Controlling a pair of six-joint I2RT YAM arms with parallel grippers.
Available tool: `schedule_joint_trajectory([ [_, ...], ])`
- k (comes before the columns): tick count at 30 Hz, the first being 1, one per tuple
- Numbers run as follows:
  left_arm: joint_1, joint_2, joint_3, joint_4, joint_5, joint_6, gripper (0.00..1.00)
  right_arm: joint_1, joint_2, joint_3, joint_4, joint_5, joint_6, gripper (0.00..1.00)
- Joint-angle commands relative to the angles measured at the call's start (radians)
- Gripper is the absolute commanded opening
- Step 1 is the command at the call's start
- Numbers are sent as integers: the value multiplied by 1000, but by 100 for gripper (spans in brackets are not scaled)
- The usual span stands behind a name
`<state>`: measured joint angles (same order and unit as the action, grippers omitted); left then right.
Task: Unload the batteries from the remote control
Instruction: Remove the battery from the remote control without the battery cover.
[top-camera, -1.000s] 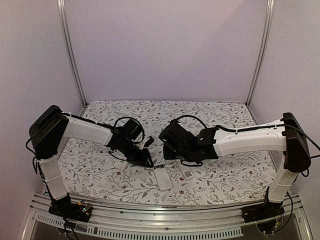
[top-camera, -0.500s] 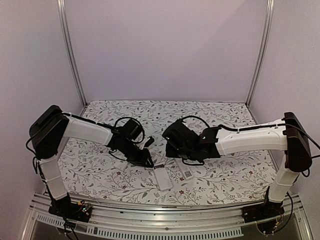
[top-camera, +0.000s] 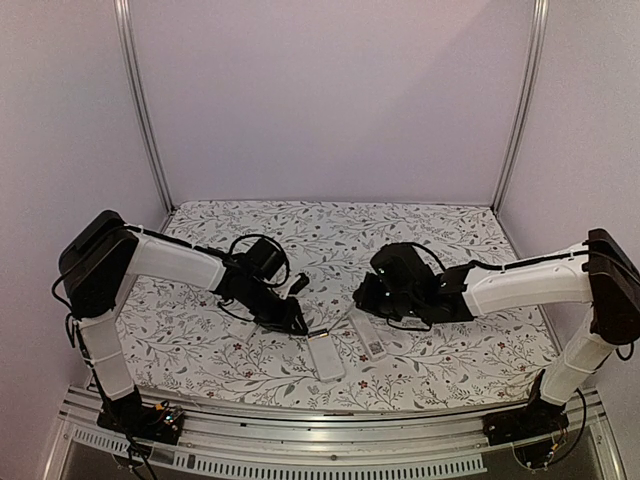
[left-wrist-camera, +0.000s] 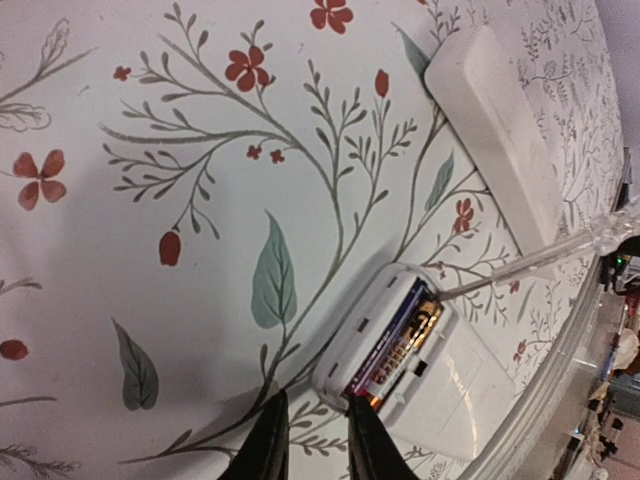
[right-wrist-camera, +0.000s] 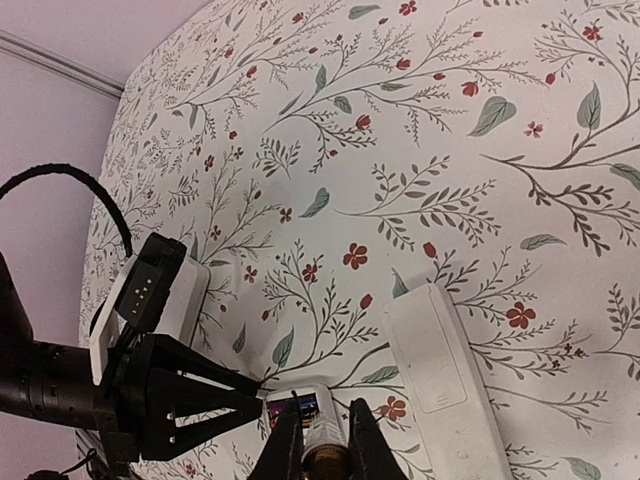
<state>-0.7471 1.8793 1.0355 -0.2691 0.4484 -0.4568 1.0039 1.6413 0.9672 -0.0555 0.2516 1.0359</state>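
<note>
Right gripper (right-wrist-camera: 322, 418): clamped tight on a clear rod (left-wrist-camera: 545, 260), rod tip down at the edge of the open battery compartment of the remote control (left-wrist-camera: 450, 390).

Left gripper (left-wrist-camera: 312, 425): fingers slightly apart with nothing between them, poised just beside that same open end, close to the floral tablecloth (left-wrist-camera: 150, 150).

Inside the uncovered compartment: the batteries (left-wrist-camera: 392, 345), one dark with a red-orange end, seated lengthwise next to a gold-coloured one.

Beyond the remote control, flat on the cloth and apart from it: a second white slab (left-wrist-camera: 495, 140), about as long and with a printed label on its face.

Top view: both arms reaching in towards the table's middle, remote control near the front edge between the two wrists, white slab just to its right.
</note>
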Motion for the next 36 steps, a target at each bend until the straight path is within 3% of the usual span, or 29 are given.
schedule_joint_trajectory([
  [1,-18,42,3,-3,-5,4,20,1,-13,-54,96,-131,45,0],
  [15,-19,32,5,-3,-16,2,20,-8,-84,-79,160,-164,46,0],
  [28,-18,29,5,-1,-20,4,18,-1,-67,-29,59,16,-96,0],
  [36,-18,34,6,-2,-20,4,17,4,-22,13,33,18,-146,0],
])
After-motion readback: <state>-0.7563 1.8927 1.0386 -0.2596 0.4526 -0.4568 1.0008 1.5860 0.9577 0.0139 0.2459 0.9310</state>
